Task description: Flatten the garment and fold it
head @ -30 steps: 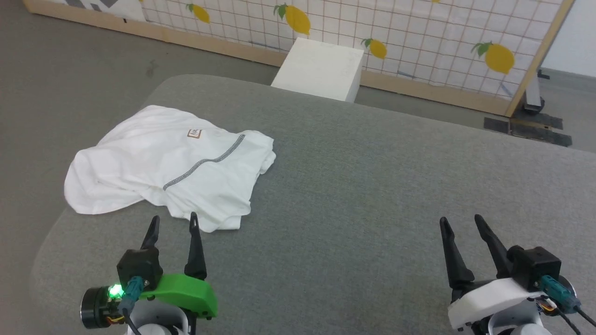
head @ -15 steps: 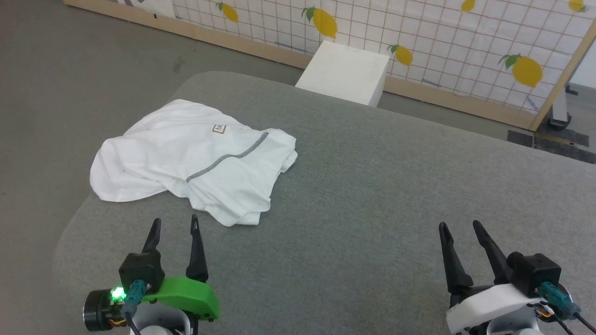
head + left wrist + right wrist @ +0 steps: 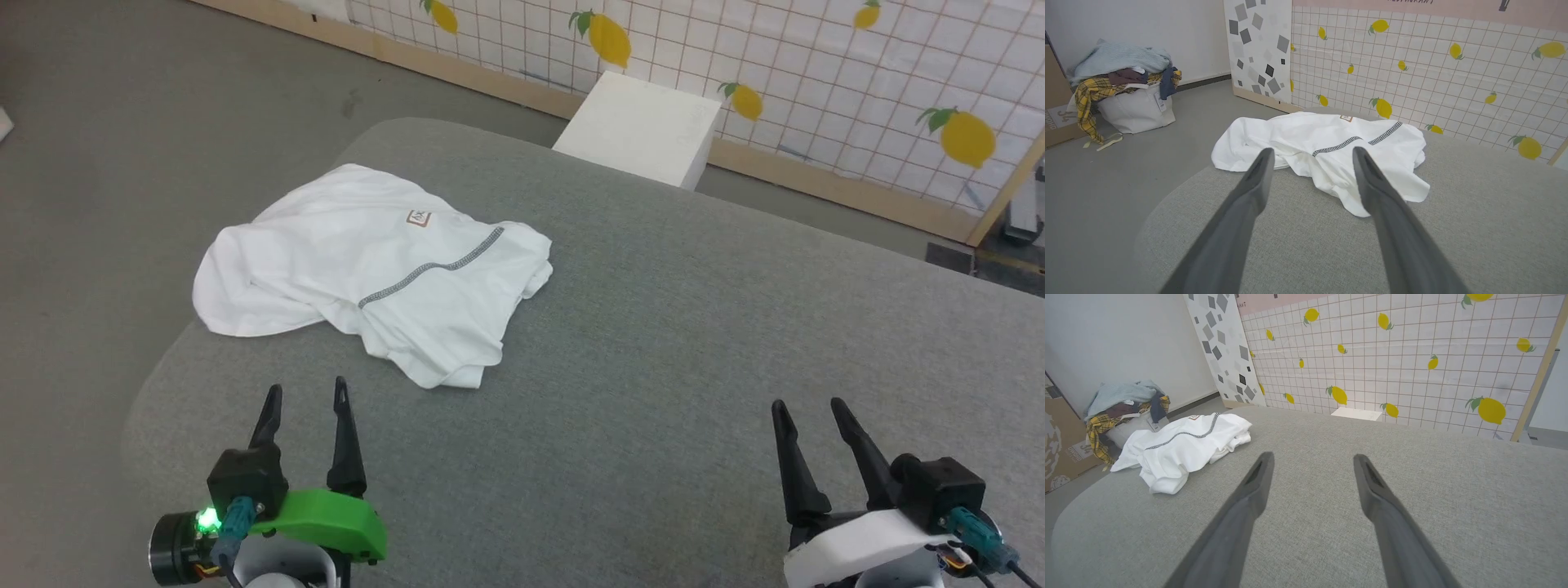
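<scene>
There's the crumpled white thin-fabric T-shirt with dark zigzag seams [image 3: 375,269], bunched at ten o'clock on the grey fabric-covered table [image 3: 653,343] (brown-bordered patch facing up). The left gripper [image 3: 307,389] hovers at seven o'clock, fingers spread and empty. The right gripper [image 3: 807,405], at five o'clock, is likewise parted, holding nothing.

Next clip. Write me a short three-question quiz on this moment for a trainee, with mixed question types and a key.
1. True or false: the left gripper is shut on the T-shirt.
2. Multiple choice: where on the grey table does the T-shirt lie? A) at its left edge B) at its middle C) at its right edge
3. Fill in: the wall panel behind the white box is printed with yellow ____.
Key: 1 false: its jaws stand open, short of the T-shirt. 2 A. 3 lemons.
</scene>
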Available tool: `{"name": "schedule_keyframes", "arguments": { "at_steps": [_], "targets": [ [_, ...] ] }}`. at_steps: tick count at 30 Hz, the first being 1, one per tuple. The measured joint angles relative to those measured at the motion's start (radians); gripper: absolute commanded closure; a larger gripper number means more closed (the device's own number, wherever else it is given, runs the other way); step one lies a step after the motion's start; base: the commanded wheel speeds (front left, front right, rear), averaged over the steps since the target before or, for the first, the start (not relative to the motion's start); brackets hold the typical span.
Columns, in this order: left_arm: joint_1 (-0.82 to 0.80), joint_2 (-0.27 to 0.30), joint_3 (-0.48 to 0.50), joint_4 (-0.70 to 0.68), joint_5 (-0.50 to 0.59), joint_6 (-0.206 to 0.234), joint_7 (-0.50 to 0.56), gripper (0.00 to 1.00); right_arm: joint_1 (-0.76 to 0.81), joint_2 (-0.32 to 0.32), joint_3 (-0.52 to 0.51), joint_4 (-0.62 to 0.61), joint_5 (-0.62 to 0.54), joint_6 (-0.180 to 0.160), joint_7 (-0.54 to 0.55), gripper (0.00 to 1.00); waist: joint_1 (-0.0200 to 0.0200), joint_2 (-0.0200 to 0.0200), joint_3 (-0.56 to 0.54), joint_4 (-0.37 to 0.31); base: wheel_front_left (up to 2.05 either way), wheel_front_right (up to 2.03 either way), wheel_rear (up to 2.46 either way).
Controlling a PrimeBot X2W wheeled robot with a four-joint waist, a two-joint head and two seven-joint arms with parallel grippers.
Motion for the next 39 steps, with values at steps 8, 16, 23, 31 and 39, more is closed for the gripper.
{"name": "schedule_keyframes", "arguments": {
  "at_steps": [8,16,23,31,39],
  "targets": [
    [0.000,0.000,-0.005,0.008,-0.006,0.009,-0.016,0.00,0.002,0.000,-0.001,0.011,0.009,0.000,-0.017,0.00,0.0000,0.0000,0.002,0.030,0.00,0.00,0.00],
    [0.000,0.000,-0.008,0.018,-0.013,0.018,-0.031,0.00,0.006,0.000,-0.001,0.025,0.017,0.000,-0.031,0.00,0.0000,0.0000,0.000,0.060,0.00,0.00,0.00],
    [0.000,0.000,-0.010,0.027,-0.019,0.029,-0.041,0.00,0.006,0.000,-0.001,0.037,0.022,0.000,-0.044,0.00,0.0000,0.0000,-0.003,0.075,0.00,0.00,0.00],
    [-0.014,0.000,-0.014,0.035,-0.033,0.015,-0.041,0.00,0.006,0.000,-0.003,0.037,0.021,0.000,-0.044,0.00,0.0000,0.0000,0.016,0.063,0.00,0.00,0.00],
    [-0.261,0.011,0.012,0.170,-0.114,-0.091,-0.017,0.00,-0.029,0.000,-0.002,0.024,-0.008,0.000,-0.033,0.00,0.0000,0.0000,0.067,0.031,0.00,0.00,0.00]
  ]
}}
